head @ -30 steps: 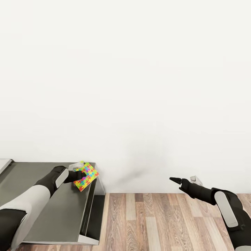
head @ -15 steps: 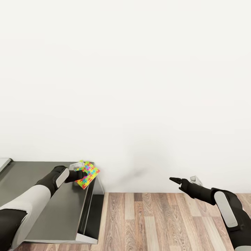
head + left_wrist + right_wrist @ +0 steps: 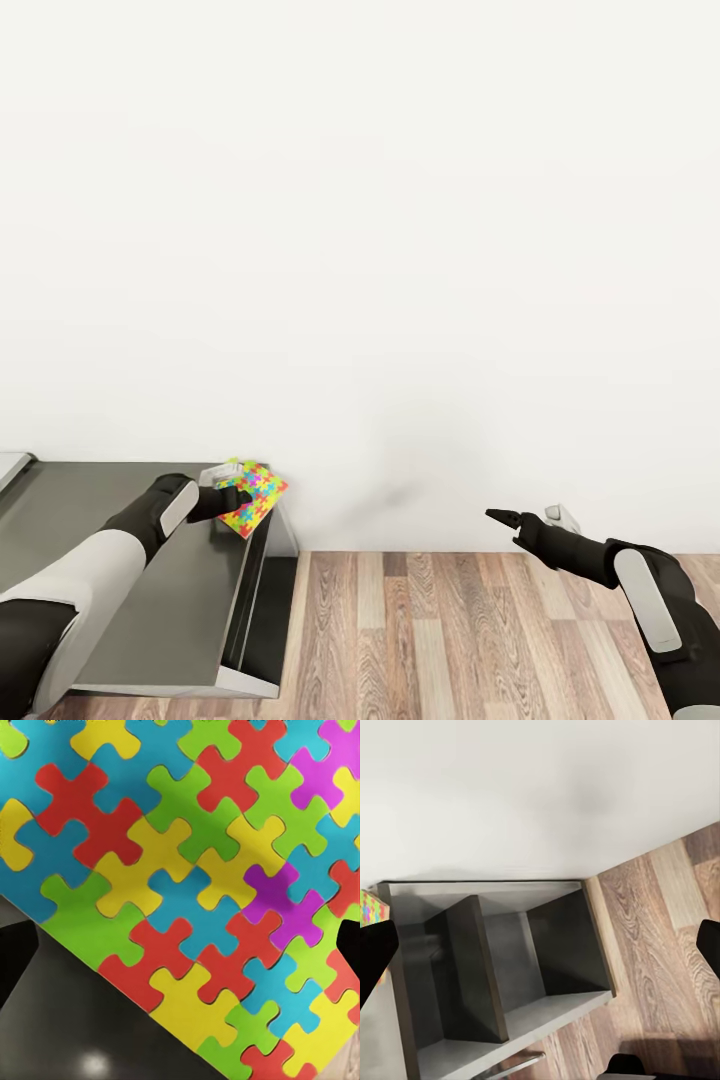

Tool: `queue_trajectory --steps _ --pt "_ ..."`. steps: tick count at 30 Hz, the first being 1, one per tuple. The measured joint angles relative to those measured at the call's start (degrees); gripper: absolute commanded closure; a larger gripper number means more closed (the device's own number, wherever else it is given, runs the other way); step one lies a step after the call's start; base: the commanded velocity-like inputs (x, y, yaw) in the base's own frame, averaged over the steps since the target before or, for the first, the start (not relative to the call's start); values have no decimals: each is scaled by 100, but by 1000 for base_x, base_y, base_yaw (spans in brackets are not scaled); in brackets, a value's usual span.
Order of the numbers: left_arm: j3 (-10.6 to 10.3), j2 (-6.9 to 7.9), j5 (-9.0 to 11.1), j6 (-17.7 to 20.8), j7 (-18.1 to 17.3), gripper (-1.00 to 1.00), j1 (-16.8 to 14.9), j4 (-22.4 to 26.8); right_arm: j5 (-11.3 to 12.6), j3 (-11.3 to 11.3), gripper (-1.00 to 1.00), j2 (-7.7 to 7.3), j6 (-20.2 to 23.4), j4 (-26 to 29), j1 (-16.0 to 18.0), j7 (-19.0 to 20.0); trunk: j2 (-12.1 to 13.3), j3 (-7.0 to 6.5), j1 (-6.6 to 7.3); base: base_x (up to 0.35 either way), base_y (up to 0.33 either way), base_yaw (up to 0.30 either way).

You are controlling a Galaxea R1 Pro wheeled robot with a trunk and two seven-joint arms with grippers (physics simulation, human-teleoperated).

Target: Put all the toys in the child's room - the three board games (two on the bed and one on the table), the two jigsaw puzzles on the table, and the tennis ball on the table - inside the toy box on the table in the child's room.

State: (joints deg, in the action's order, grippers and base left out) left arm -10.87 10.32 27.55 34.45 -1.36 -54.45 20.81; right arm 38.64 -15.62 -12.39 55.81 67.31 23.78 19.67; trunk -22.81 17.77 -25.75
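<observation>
- Head view: the left gripper (image 3: 232,497) is open over a jigsaw puzzle (image 3: 253,497), which rests at the far right corner of the dark grey cabinet (image 3: 120,600), close to the white wall (image 3: 400,250). The right gripper (image 3: 505,518) hangs over the wood-plank floor (image 3: 450,640); whether its fingers are spread, I cannot tell.
- Left wrist view: the puzzle's bright interlocking pieces (image 3: 195,885) sit right at the camera, dark cabinet top beneath.
- Right wrist view: open cabinet shelves (image 3: 502,967), a sliver of puzzle (image 3: 371,911) at the corner.
- My call: keep the fingers spread and leave the square on the cabinet while drawing the gripper back.
</observation>
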Motion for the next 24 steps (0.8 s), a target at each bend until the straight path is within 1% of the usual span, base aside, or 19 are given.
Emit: queue_trajectory --steps 7,9,12,13,14,15,21,23,24 --pt "6 30 10 6 -12 -100 -1 15 0 0 -100 -6 1 6 -1 0 0 0 0 0 0 0" --pt "4 48 8 7 -99 -100 0 23 1 -4 -100 -10 1 16 -1 0 0 0 0 0 0 0" --pt "-17 82 -185 17 -398 -100 0 -4 1 -9 -100 -16 5 23 0 -1 -2 1 2 0 0 0" --pt "4 313 -14 59 -671 -100 -2 34 2 -16 -100 -19 9 26 -1 0 0 0 0 0 0 0" --pt "10 419 16 68 -710 -100 -1 39 2 -17 -100 -19 10 26 -1 0 0 0 0 0 0 0" --pt "14 493 25 74 -745 -100 -1 40 2 -17 -100 -19 10 26 -1 -1 0 0 0 0 0 0" --pt "25 707 13 166 -1131 -100 0 42 1 -18 -100 -13 10 26 -2 0 0 0 0 0 0 0" --pt "32 837 8 232 -1326 -100 0 42 2 -18 -100 -13 10 26 -2 0 0 0 0 0 0 0" --pt "33 876 10 246 -1385 -100 0 42 2 -18 -100 -12 10 26 -2 0 0 0 0 0 0 0"
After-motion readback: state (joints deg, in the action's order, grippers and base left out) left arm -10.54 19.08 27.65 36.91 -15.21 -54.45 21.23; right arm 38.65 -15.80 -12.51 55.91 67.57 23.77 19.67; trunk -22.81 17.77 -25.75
